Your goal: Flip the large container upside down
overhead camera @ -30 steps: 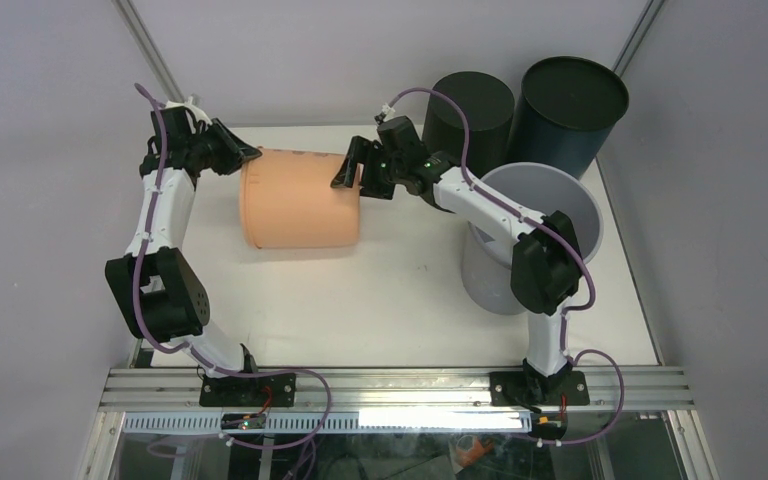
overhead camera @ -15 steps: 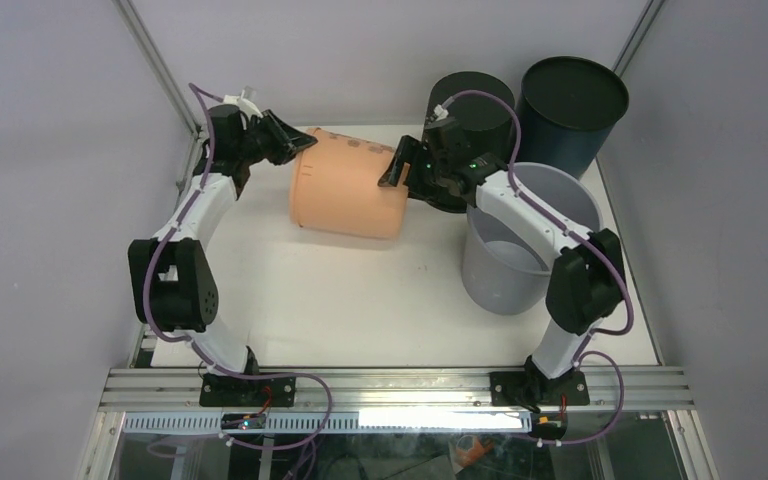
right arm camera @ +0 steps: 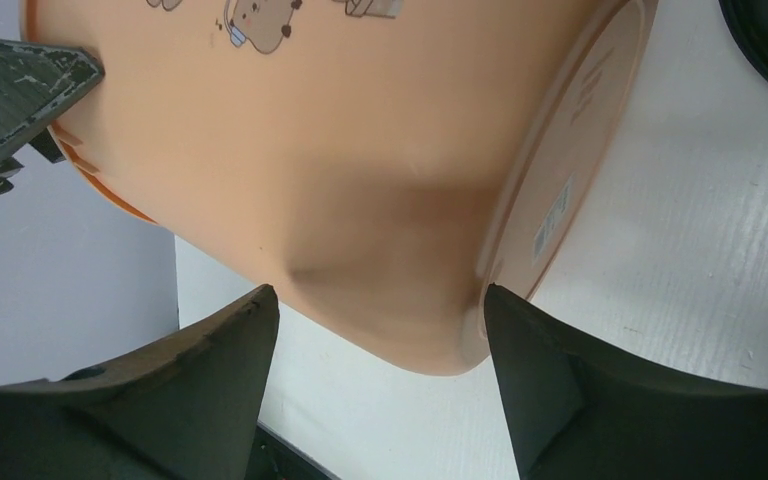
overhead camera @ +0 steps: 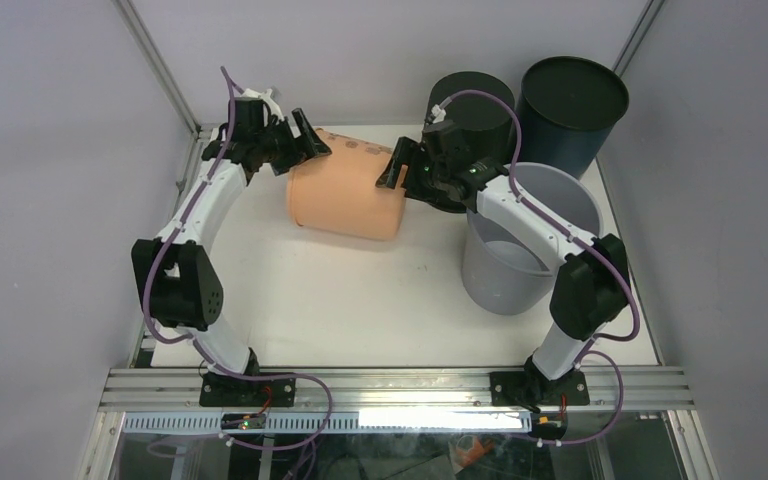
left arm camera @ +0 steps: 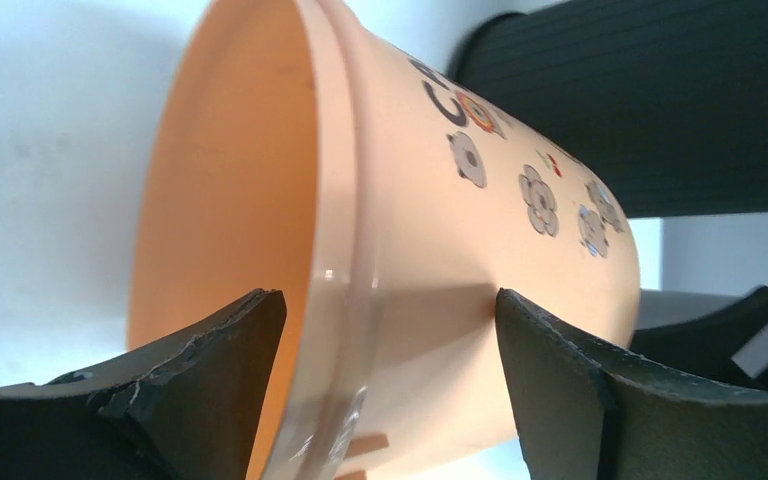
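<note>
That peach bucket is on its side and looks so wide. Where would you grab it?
Grip the rim at the bucket's open mouth, from its left end, one finger inside the wall, one outside, as the left gripper is placed. The body looks too wide to span.

The left arm (overhead camera: 205, 195) and right arm (overhead camera: 525, 212) have white links between bulky black joint housings. Purple cables (overhead camera: 146, 296) loop loosely along each. The base plates (overhead camera: 245, 387) are black. The fingers (left arm camera: 210, 390) are matte black wedges with chipped edges. A small green light seems to glow near the right wrist.
</note>
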`<state>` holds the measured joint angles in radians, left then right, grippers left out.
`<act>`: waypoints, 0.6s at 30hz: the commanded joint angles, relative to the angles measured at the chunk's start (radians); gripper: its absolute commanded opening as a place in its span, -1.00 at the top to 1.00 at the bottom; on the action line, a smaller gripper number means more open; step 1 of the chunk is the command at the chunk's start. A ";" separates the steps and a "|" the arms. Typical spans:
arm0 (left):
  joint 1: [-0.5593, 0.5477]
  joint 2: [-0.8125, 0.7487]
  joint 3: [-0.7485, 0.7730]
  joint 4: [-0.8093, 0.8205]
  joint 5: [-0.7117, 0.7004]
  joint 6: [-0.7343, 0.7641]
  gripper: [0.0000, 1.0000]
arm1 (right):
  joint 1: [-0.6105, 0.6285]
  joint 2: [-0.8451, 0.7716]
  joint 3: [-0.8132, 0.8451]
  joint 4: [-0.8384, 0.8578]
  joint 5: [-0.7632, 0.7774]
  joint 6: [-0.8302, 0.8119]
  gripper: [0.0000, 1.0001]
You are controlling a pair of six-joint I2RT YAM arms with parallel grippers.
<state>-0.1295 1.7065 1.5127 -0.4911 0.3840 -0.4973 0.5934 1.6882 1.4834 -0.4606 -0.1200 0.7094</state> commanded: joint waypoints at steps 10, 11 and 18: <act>-0.015 -0.127 0.065 -0.118 -0.273 0.168 -0.16 | 0.002 -0.005 0.040 0.057 -0.013 -0.004 -0.56; -0.016 -0.124 0.066 -0.121 -0.267 0.175 -0.15 | 0.001 -0.004 0.041 0.056 -0.013 -0.004 -0.56; -0.037 -0.127 0.056 -0.124 -0.292 0.197 0.14 | 0.001 0.002 0.051 0.053 -0.017 -0.003 -0.56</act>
<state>-0.1509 1.6173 1.5372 -0.6136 0.1410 -0.3485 0.5934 1.6920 1.4857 -0.4534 -0.1219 0.7094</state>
